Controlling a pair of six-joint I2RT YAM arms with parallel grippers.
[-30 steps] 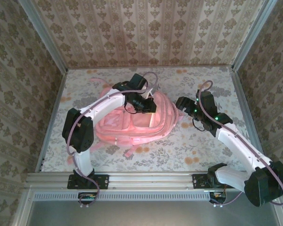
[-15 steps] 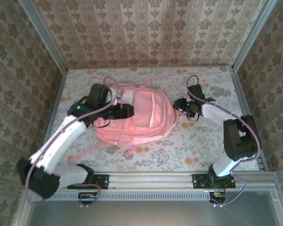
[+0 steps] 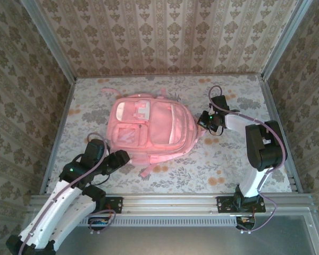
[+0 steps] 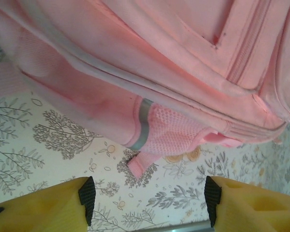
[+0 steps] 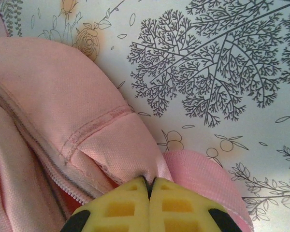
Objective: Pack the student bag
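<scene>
We list 1 pale table cloth (image 3: 231,166) printed with grey trees, leafy sprigs and orange blossoms, 3 walls (image 3: 165,37) papered in beige-and-brown damask, 2 silver metal corner posts (image 3: 49,41), and 1 aluminium rail (image 3: 170,201) along the near edge.

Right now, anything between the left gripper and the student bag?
Bare floral table cover, seen in the left wrist view: the open left gripper faces the student bag, whose strap tab pokes toward it.
</scene>
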